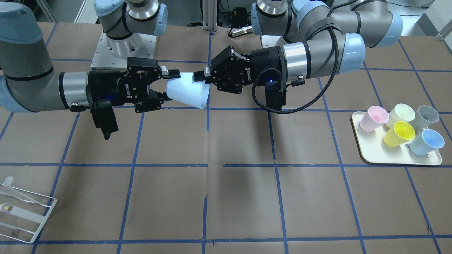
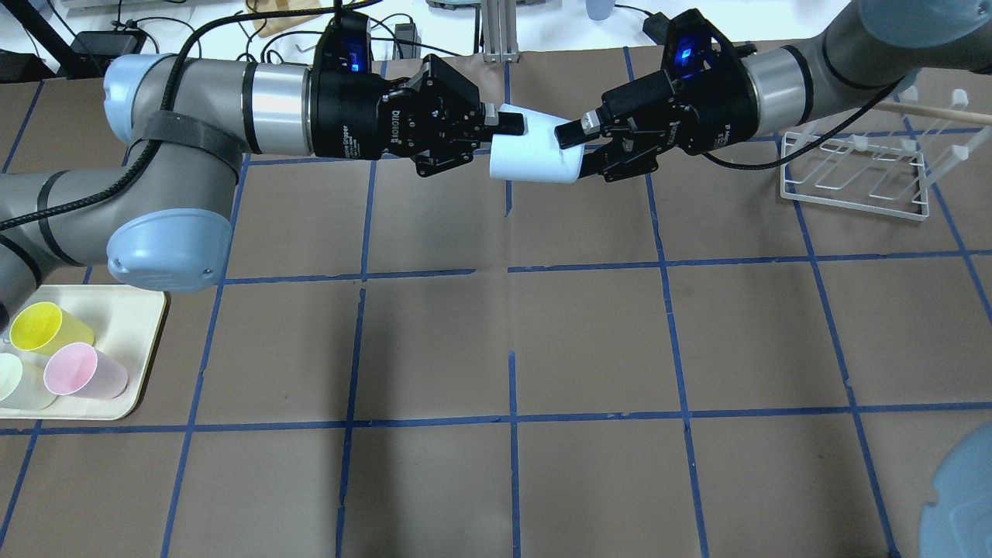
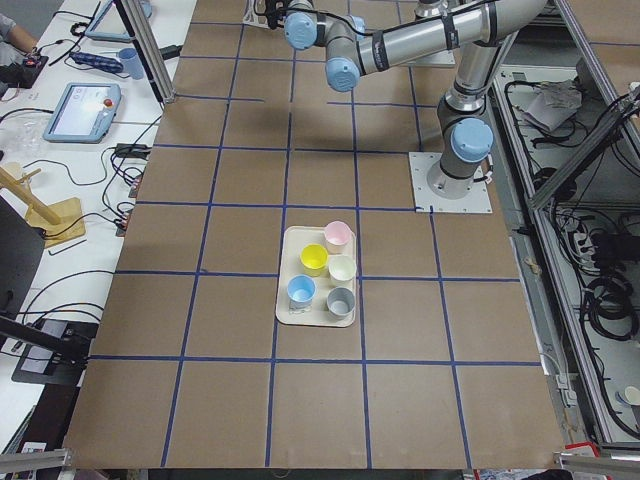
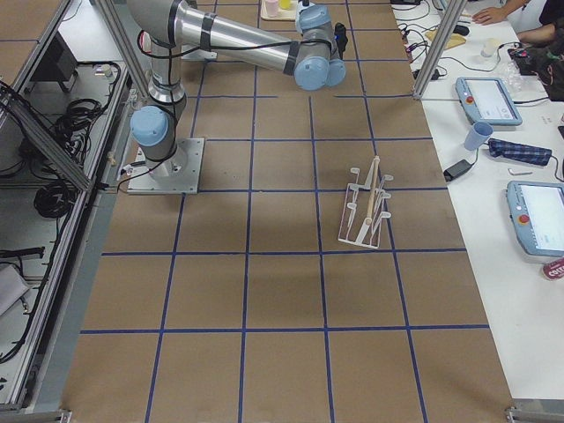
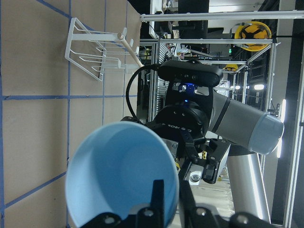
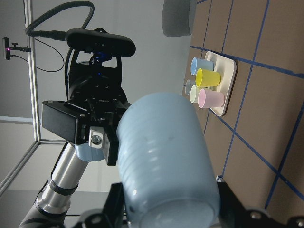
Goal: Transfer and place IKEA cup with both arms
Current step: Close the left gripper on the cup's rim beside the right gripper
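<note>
The IKEA cup (image 1: pixel 187 92) is a pale sky-blue tumbler, held on its side in the air above the far middle of the table, and it also shows in the overhead view (image 2: pixel 531 151). My left gripper (image 1: pixel 202 78) (image 2: pixel 504 128) is shut on its rim. In the left wrist view one finger (image 5: pixel 159 199) is inside the cup (image 5: pixel 114 175). My right gripper (image 1: pixel 168 85) (image 2: pixel 580 149) straddles the narrow base end, with its fingers against the wall. In the right wrist view the cup (image 6: pixel 161 166) fills the space between them.
A cream tray (image 1: pixel 367 148) (image 2: pixel 132 310) on my left holds pink, yellow, pale green and grey cups, plus a blue-inside cup with a greyer wall (image 1: pixel 427 141). A white wire rack (image 1: pixel 24 215) (image 2: pixel 852 170) stands on my right. Blue tape lines cross the brown table.
</note>
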